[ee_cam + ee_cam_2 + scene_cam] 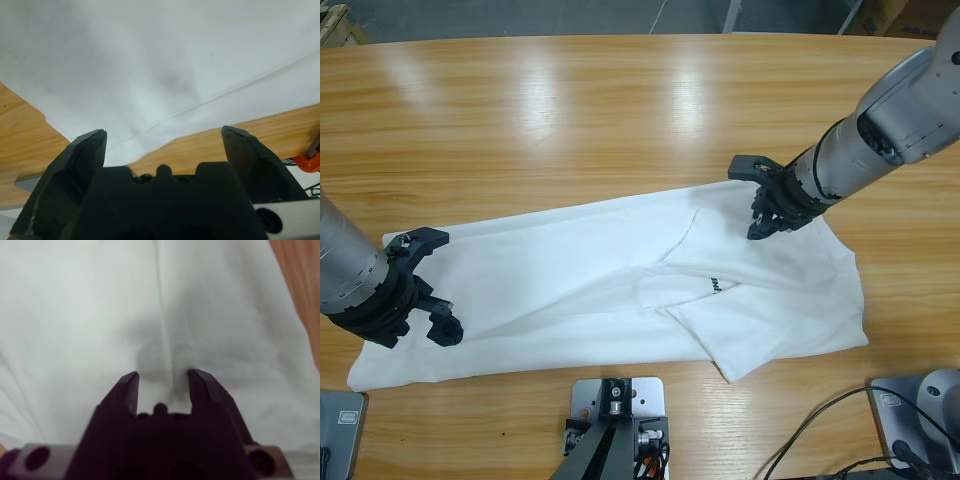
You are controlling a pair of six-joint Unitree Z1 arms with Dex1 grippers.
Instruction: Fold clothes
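The clothes are one white T-shirt (570,270), lying lengthwise across the wooden table, with its right part folded over and small dark lettering (716,285) showing. My left gripper (432,285) hovers open over the shirt's left end, its jaws spread wide. In the left wrist view the left gripper (165,142) holds nothing, and the T-shirt (175,60) shows a hem seam near its edge. My right gripper (745,200) stands open at the shirt's upper right edge. In the right wrist view the right gripper (163,380) straddles a crease in the T-shirt (75,315).
Bare wooden table (620,100) stretches behind the shirt to the far edge. Black cables (820,430) lie at the front right. An orange part (307,162) shows at the left wrist view's right edge.
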